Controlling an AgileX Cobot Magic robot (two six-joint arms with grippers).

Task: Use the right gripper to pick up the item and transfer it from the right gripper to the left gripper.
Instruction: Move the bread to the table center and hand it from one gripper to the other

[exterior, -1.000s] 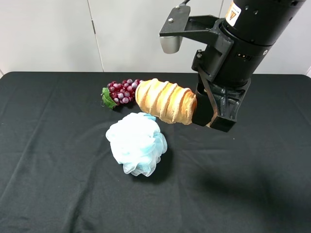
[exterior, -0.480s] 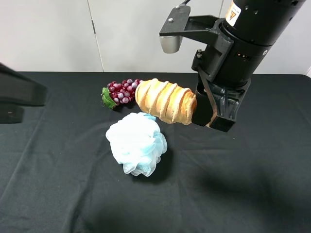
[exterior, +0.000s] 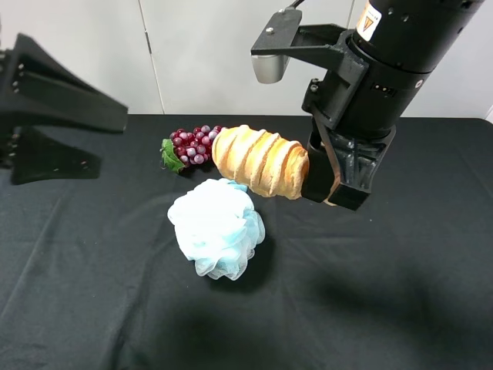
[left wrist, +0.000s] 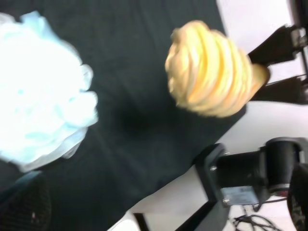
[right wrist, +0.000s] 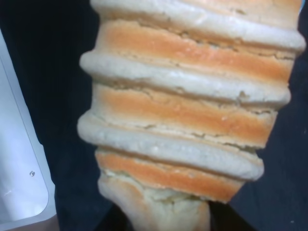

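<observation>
The item, a golden-tan ridged bread roll [exterior: 262, 160], hangs in the air above the table, lying sideways with its free end pointing left. My right gripper [exterior: 323, 181] is shut on its right end. In the right wrist view the roll [right wrist: 187, 110] fills the frame. My left gripper [exterior: 112, 142] stands open at the far left, its two wedge fingers [exterior: 65, 112] pointing right, well apart from the roll. The left wrist view faces the roll's free end [left wrist: 211, 70], with the right gripper's fingers [left wrist: 281, 48] behind it.
A pale-blue mesh puff [exterior: 217, 227] lies on the black tablecloth [exterior: 385, 293] just below and left of the roll. A bunch of red-purple grapes [exterior: 192, 145] lies behind it. A white wall rises past the table's far edge.
My left gripper has come into the exterior view from the left edge and moved right, open. The right gripper and the roll have barely shifted.
</observation>
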